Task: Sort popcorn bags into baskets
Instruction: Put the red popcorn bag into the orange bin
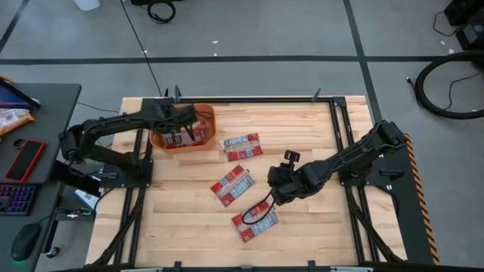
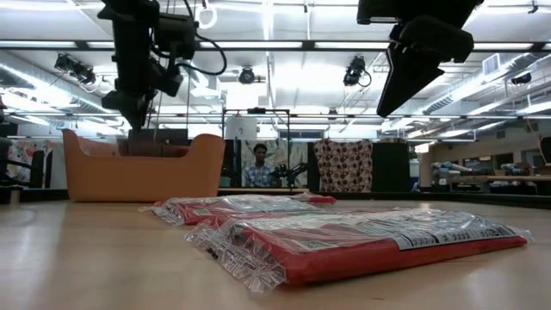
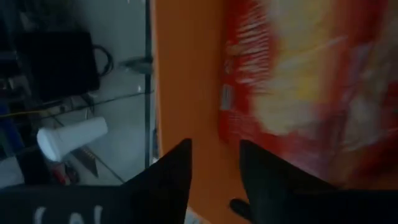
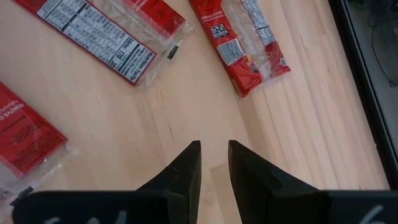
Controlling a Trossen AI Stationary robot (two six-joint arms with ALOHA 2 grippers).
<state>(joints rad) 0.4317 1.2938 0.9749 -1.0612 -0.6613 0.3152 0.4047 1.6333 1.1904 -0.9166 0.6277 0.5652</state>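
Though popcorn bags [image 1: 231, 183] many, one basket [image 1: 181, 146]

Bare table [image 1: 181, 227] left of popcorn bags [image 1: 231, 184]

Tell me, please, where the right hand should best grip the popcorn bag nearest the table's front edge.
Probably from straight above, pinching across the narrow width of that popcorn bag. It lies flat and apart from the other packets, so a side approach looks poor. The right hand hovers just beside it.
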